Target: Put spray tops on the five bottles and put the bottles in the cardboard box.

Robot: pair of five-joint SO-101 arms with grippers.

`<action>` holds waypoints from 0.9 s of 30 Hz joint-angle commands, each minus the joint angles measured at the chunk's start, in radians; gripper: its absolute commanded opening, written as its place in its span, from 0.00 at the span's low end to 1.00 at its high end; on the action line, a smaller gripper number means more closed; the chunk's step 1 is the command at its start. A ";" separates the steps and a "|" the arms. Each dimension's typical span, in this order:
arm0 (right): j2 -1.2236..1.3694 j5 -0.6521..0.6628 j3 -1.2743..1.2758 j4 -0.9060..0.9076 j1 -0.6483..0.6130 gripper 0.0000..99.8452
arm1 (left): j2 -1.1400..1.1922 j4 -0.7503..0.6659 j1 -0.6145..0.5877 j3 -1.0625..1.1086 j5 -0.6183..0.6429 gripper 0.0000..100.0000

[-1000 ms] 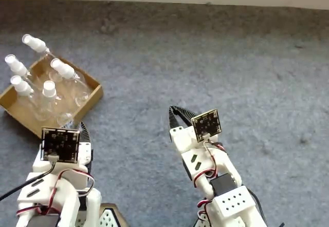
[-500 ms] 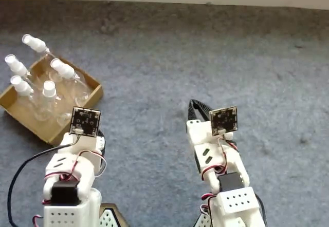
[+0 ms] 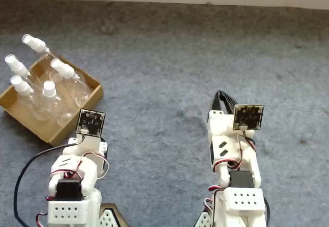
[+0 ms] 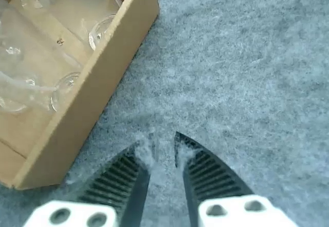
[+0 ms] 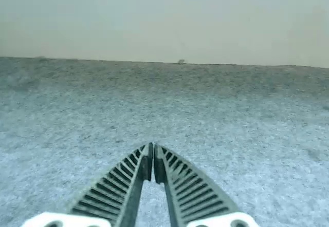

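High view: the cardboard box (image 3: 28, 121) lies ahead and to the left of the left arm (image 3: 77, 170), well apart from the right pincer (image 3: 222, 101). Five bottles (image 3: 77, 91) are counted lying inside, each w/ a white spray top (image 3: 62, 68) fitted, necks pointing away from the arms. The task is judged done or nearly so. The right pincer is aimed fwd over bare table (image 3: 164, 62), prob. idle since no bottle is left outside the box.

Left wrist view: the left pincer (image 4: 163, 147) is slightly spread and empty, tips low over the table. The box wall is seen just to its left, w/ clear bottle bases behind it.

Right wrist view: the right pincer is pressed together, nothing pinched. Grey table and a pale wall (image 5: 164, 16) lie ahead.
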 commanded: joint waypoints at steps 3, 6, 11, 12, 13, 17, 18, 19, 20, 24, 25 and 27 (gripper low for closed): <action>-0.010 0.009 -0.168 0.229 0.021 0.00 | -0.013 0.114 0.012 0.022 -0.003 0.01; -0.010 0.011 -0.206 0.354 0.021 0.00 | -0.013 0.146 0.007 0.022 -0.003 0.01; -0.007 0.012 -0.239 0.570 0.021 0.00 | -0.013 0.173 0.010 0.022 -0.009 0.01; -0.008 0.012 -0.237 0.616 0.021 0.00 | -0.013 0.193 0.010 0.022 -0.009 0.01; -0.010 0.012 -0.239 0.662 0.021 0.00 | -0.013 0.199 0.010 0.022 -0.009 0.01; -0.012 0.011 -0.317 0.828 0.022 0.00 | -0.013 0.201 0.012 0.022 -0.008 0.01; -0.012 0.009 -0.367 0.875 0.022 0.00 | -0.013 0.201 0.012 0.022 -0.008 0.01; -0.012 0.008 -0.423 0.923 0.022 0.00 | -0.013 0.201 0.012 0.022 -0.006 0.01; -0.012 0.008 -0.478 0.967 0.022 0.00 | -0.013 0.201 0.008 0.022 -0.006 0.01; -0.012 0.005 -0.648 1.112 0.022 0.00 | -0.013 0.201 0.010 0.022 -0.003 0.01; -0.012 0.005 -0.682 1.148 0.022 0.00 | -0.013 0.201 0.007 0.022 -0.003 0.01; -0.013 0.005 -0.756 1.237 0.022 0.00 | -0.013 0.201 0.005 0.022 0.000 0.01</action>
